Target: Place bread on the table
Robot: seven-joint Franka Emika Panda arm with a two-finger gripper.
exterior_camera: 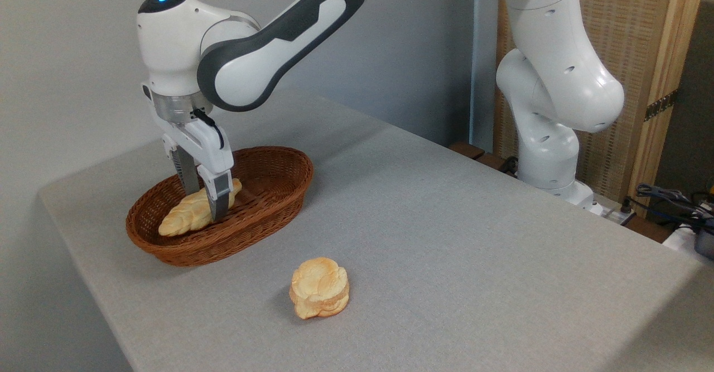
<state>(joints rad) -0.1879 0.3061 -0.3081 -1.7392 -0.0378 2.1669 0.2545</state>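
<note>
The bread (pixel 177 220), a pale golden braided loaf, lies inside the brown wicker basket (pixel 290 185) at the left of the grey table (pixel 446 221). My gripper (pixel 203 205) reaches down into the basket, open, with one finger on each side of the loaf's middle. The near finger (pixel 219 202) covers part of the loaf, and the loaf's right tip shows just past it. I cannot tell whether the fingers touch the bread.
A round orange-tinted bun (pixel 319 287) sits on the table in front of the basket. The arm's white base (pixel 549 154) stands at the table's far right edge, with cables (pixel 675 202) beyond it. A wooden screen (pixel 630 54) rises behind.
</note>
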